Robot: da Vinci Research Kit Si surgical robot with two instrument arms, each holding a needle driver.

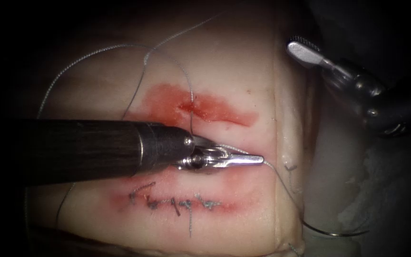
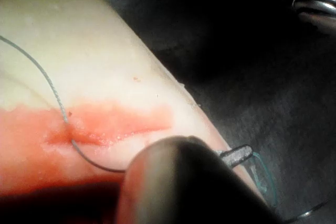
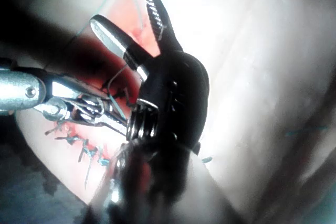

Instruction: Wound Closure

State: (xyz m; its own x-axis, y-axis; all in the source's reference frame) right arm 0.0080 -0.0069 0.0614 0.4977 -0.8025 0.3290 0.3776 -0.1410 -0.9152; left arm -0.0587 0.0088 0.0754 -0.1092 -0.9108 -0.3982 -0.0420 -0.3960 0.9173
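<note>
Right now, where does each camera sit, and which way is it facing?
Endoscope: above and in front, facing the tissue; left pincer shut on thread, right pincer open, empty, needle lying off the tissue.
Left wrist: looks along its shaft at the cut.
Right wrist: looks along its open pincer.
Shared: thread, left pincer.

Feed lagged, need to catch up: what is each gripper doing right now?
Left gripper: shut on the thread, over the tissue.
Right gripper: open, holding nothing.
Needle: lying off the tissue's right edge, held by neither.
</note>
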